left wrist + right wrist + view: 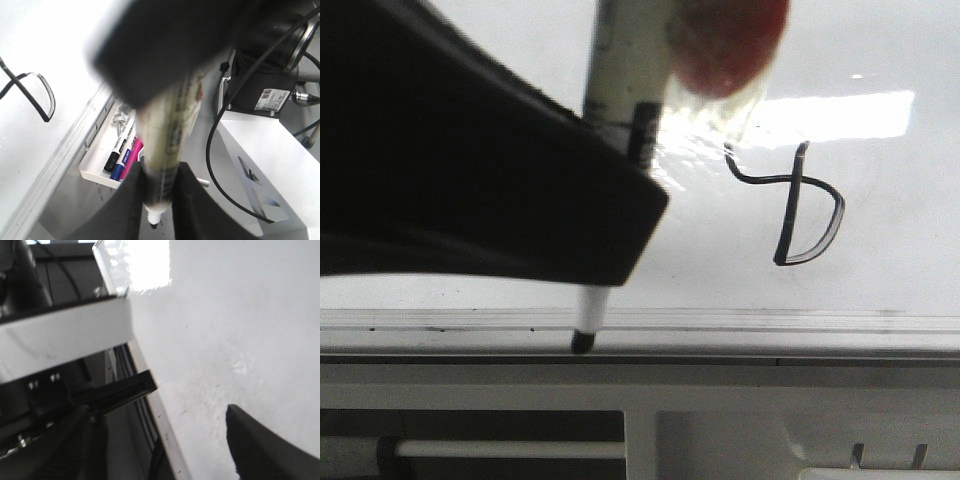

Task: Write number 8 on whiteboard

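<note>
The whiteboard [880, 270] fills the front view, with its grey metal frame edge [770, 322] along the near side. On it is the number 8 [807, 205], a thin black line with a D-shaped lower loop. Its upper part is hidden behind a blurred red and clear shape [725, 45]. The 8 also shows in the left wrist view [35, 95]. My left gripper [600, 270] is shut on a white marker [162, 165]. The marker's black tip [583, 342] is by the frame edge, left of the 8. My right gripper [160, 450] is open and empty over the board's edge.
A white tray [95, 175] hangs below the board's frame and holds black, blue and pink markers [120, 157]. Black cables [215, 150] and a white robot base [265, 160] lie beside it. A dark bracket [120, 390] sits by the board's frame near my right gripper.
</note>
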Tool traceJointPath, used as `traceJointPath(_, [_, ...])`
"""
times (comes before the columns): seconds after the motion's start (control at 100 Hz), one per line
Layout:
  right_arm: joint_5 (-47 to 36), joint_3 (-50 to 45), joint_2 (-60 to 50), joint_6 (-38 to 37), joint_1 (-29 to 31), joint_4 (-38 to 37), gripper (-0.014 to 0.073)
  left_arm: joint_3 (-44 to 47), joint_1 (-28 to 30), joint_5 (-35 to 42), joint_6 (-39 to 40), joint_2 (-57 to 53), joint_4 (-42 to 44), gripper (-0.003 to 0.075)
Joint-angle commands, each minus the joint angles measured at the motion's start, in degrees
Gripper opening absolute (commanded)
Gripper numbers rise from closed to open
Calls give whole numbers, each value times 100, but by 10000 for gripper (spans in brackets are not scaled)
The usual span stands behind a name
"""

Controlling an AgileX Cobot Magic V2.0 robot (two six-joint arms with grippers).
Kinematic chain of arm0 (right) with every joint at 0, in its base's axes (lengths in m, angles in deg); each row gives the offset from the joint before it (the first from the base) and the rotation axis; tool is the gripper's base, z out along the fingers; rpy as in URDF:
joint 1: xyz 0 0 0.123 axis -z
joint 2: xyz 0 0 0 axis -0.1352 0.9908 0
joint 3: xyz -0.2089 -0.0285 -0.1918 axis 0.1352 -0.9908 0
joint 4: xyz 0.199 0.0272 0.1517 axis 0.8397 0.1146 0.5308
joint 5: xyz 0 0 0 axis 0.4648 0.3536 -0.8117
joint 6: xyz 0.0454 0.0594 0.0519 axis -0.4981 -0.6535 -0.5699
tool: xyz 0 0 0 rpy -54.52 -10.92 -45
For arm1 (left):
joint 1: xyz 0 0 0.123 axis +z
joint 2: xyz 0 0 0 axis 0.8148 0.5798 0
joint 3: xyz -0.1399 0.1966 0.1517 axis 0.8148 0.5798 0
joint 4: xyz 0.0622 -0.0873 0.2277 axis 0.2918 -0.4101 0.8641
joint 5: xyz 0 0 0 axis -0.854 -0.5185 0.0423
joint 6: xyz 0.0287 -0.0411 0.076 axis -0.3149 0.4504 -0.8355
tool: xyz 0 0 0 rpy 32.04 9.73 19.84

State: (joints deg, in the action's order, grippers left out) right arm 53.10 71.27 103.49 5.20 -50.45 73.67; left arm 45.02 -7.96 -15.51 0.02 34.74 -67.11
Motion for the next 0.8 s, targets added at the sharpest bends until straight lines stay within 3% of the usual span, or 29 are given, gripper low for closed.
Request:
traceJointPath(0.0, [-572,336,-332,49,218,-207,540,-162,-66,672,143,41,-847,-20])
traceJointPath(0.19, [-369,389,-1119,38,768,-206,424,-162,-66,1733,143,52,-1596,-20])
traceJointPath(0.26, [-56,389,-1401,38,855,-205,309,-162,-66,2134,143,96,-1861,-20])
traceJointPath(0.43, [559,389,-1893,38,880,-205,-74,-220,-66,2554,143,422,-2059,-20])
traceJointPath(0.79, [1048,378,-2283,-71,880,-38,-62,-865,-66,3112,143,1630,-2978,-20])
